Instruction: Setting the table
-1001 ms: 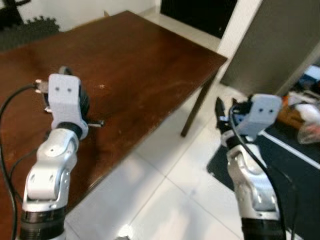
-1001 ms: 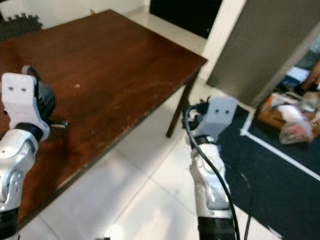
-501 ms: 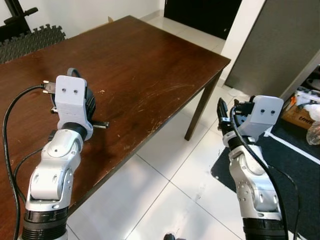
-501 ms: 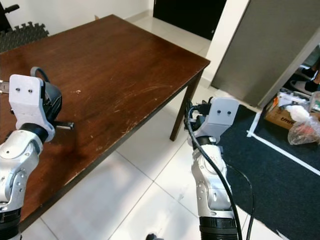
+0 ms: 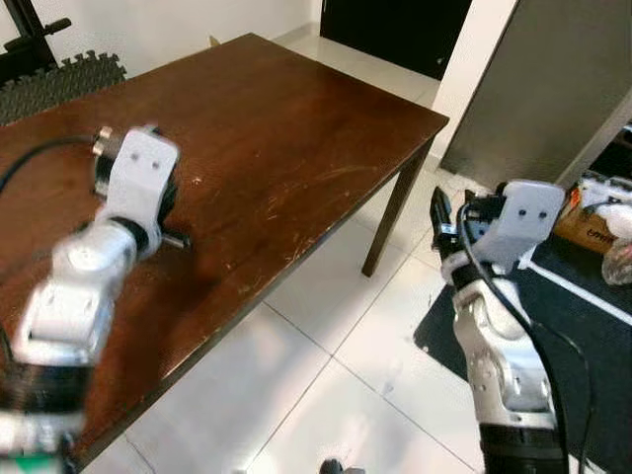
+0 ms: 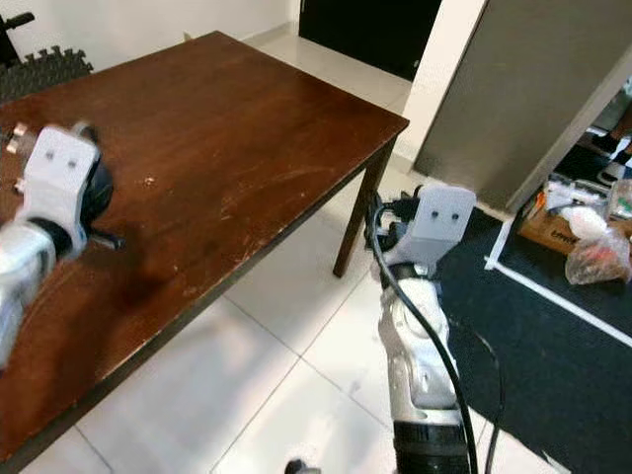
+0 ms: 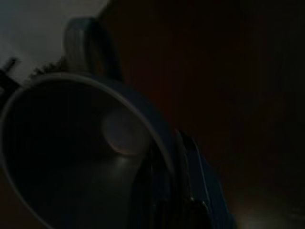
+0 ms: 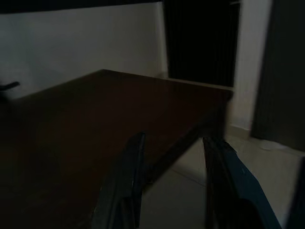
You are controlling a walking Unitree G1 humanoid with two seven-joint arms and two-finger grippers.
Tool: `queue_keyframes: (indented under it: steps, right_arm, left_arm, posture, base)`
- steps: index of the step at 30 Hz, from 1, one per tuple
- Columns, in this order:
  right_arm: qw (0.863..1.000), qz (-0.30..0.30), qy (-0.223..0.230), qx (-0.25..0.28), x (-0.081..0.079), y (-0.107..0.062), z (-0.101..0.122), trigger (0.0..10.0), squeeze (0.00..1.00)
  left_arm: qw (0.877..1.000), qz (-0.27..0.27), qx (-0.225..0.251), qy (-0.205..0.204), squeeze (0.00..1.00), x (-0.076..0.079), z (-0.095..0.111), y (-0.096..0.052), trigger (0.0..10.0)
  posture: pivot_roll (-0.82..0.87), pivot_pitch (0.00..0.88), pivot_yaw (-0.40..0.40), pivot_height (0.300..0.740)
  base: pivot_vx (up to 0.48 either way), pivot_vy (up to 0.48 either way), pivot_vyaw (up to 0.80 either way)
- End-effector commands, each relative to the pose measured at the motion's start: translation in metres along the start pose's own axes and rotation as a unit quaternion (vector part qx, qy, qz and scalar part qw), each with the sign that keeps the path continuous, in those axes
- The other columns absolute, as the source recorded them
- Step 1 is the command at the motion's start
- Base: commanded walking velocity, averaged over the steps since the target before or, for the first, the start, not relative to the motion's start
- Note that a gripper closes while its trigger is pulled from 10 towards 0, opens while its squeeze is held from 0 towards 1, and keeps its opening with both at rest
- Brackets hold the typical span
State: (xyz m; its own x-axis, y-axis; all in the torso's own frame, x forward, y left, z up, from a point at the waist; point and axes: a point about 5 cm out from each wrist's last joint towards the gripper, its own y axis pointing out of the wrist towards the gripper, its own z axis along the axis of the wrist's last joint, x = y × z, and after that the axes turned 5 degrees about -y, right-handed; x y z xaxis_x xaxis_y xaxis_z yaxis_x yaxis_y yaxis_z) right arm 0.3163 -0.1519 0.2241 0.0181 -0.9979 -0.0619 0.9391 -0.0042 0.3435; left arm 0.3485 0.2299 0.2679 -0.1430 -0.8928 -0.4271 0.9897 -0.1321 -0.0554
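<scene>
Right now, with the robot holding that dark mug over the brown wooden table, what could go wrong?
1. The left gripper pinches the dark mug by its rim alone; with the arm blurred in motion, it might slip or tilt.
2. A hard set-down could knock or mark the brown wooden table.
3. The right gripper hangs open past the table edge, near the table leg; turning could clip it.

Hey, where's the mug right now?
The mug is in the left gripper, held over the brown table on the robot's left side. In the left wrist view one black finger sits against its rim.
</scene>
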Motion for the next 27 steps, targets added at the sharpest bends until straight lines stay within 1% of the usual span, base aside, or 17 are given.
queue_keyframes:
  steps: [1, 5, 6, 8, 9, 10, 11, 13, 16, 19, 20, 21, 22, 23, 24, 25, 27]
  right_arm:
    - [1.000, 0.006, 0.010, 0.003, -0.004, 0.002, 0.004, 10.0, 0.00]
    - [0.999, 0.022, 0.024, 0.011, -0.018, 0.008, 0.009, 10.0, 0.00]
    - [0.999, 0.022, 0.024, 0.011, -0.018, 0.008, 0.009, 10.0, 0.00]
    - [0.998, 0.039, 0.035, 0.016, -0.029, 0.012, 0.014, 10.0, 0.00]
    - [0.998, 0.039, 0.035, 0.016, -0.029, 0.012, 0.014, 10.0, 0.00]
    - [0.997, 0.066, 0.045, 0.022, -0.043, 0.015, 0.020, 10.0, 0.00]
    - [0.996, 0.076, 0.048, 0.026, -0.047, 0.016, 0.023, 10.0, 0.00]
    - [0.994, 0.095, 0.045, 0.033, -0.055, 0.018, 0.028, 10.0, 0.00]
    - [0.992, 0.112, 0.045, 0.043, -0.063, 0.020, 0.033, 10.0, 0.00]
    - [0.991, 0.118, 0.048, 0.050, -0.066, 0.022, 0.037, 10.0, 0.00]
    - [0.990, 0.119, 0.049, 0.052, -0.066, 0.023, 0.039, 10.0, 0.00]
    - [0.990, 0.119, 0.049, 0.052, -0.066, 0.023, 0.039, 10.0, 0.00]
    - [0.990, 0.119, 0.049, 0.053, -0.066, 0.024, 0.040, 10.0, 0.00]
    - [0.990, 0.119, 0.048, 0.055, -0.065, 0.025, 0.041, 10.0, 0.00]
    - [0.990, 0.119, 0.047, 0.057, -0.064, 0.026, 0.043, 10.0, 0.00]
    - [0.990, 0.119, 0.047, 0.057, -0.064, 0.026, 0.043, 10.0, 0.00]
    - [0.990, 0.117, 0.047, 0.058, -0.062, 0.026, 0.044, 10.0, 0.00]
  left_arm:
    - [0.997, -0.058, -0.034, 0.030, 0.00, -0.003, -0.007, 0.007, 10.0]
    - [0.988, -0.115, -0.077, 0.075, 0.00, -0.014, -0.011, 0.020, 10.0]
    - [0.988, -0.115, -0.077, 0.075, 0.00, -0.014, -0.011, 0.020, 10.0]
    - [0.980, -0.158, -0.085, 0.086, 0.00, -0.013, -0.005, 0.030, 10.0]
    - [0.980, -0.158, -0.085, 0.086, 0.00, -0.013, -0.005, 0.030, 10.0]
    - [0.970, -0.192, -0.098, 0.111, 0.00, -0.013, 0.000, 0.036, 10.0]
    - [0.967, -0.193, -0.105, 0.132, 0.00, -0.015, 0.002, 0.038, 10.0]
    - [0.959, -0.202, -0.113, 0.166, 0.00, -0.021, 0.005, 0.038, 10.0]
    - [0.948, -0.221, -0.125, 0.193, 0.00, -0.030, 0.009, 0.036, 10.0]
    - [0.944, -0.240, -0.130, 0.182, 0.00, -0.035, 0.012, 0.034, 10.0]
    - [0.936, -0.257, -0.139, 0.195, 0.00, -0.037, 0.010, 0.031, 10.0]
    - [0.936, -0.257, -0.139, 0.195, 0.00, -0.037, 0.010, 0.031, 10.0]
    - [0.929, -0.270, -0.146, 0.207, 0.00, -0.038, 0.009, 0.030, 10.0]
    - [0.919, -0.273, -0.157, 0.237, 0.00, -0.043, 0.006, 0.027, 10.0]
    - [0.903, -0.277, -0.171, 0.281, 0.00, -0.050, 0.003, 0.023, 10.0]
    - [0.903, -0.277, -0.171, 0.281, 0.00, -0.050, 0.003, 0.023, 10.0]
    - [0.876, -0.295, -0.187, 0.331, 0.00, -0.058, 0.000, 0.015, 10.0]
  posture:
    - [0.08, 0.173, 0.037, 0.740]
    - [0.08, 0.197, 0.041, 0.740]
    - [0.08, 0.197, 0.041, 0.740]
    - [0.07, 0.208, 0.049, 0.740]
    - [0.07, 0.208, 0.049, 0.740]
    - [0.07, 0.211, 0.053, 0.740]
    - [0.06, 0.211, 0.055, 0.740]
    - [0.05, 0.214, 0.063, 0.740]
    - [0.05, 0.211, 0.072, 0.740]
    - [0.05, 0.208, 0.072, 0.740]
    - [0.04, 0.208, 0.067, 0.740]
    - [0.04, 0.208, 0.067, 0.740]
    - [0.04, 0.207, 0.064, 0.740]
    - [0.04, 0.207, 0.064, 0.740]
    - [0.04, 0.207, 0.063, 0.740]
    - [0.04, 0.207, 0.063, 0.740]
    - [0.04, 0.206, 0.060, 0.740]
  base:
    - [0.000, 0.000, 0.00]
    - [0.000, 0.000, 0.00]
    - [0.000, 0.000, 0.00]
    - [0.000, 0.000, 0.00]
    - [0.000, 0.000, 0.00]
    - [0.000, 0.000, 0.00]
    - [0.000, 0.000, 0.00]
    - [0.000, 0.000, 0.00]
    - [0.000, 0.000, 0.00]
    - [0.000, 0.000, 0.00]
    - [0.000, 0.000, 0.00]
    - [0.000, 0.000, 0.00]
    - [0.000, 0.000, 0.00]
    - [0.000, 0.000, 0.00]
    - [0.000, 0.000, 0.00]
    - [0.000, 0.000, 0.00]
    - [0.000, 0.000, 0.00]
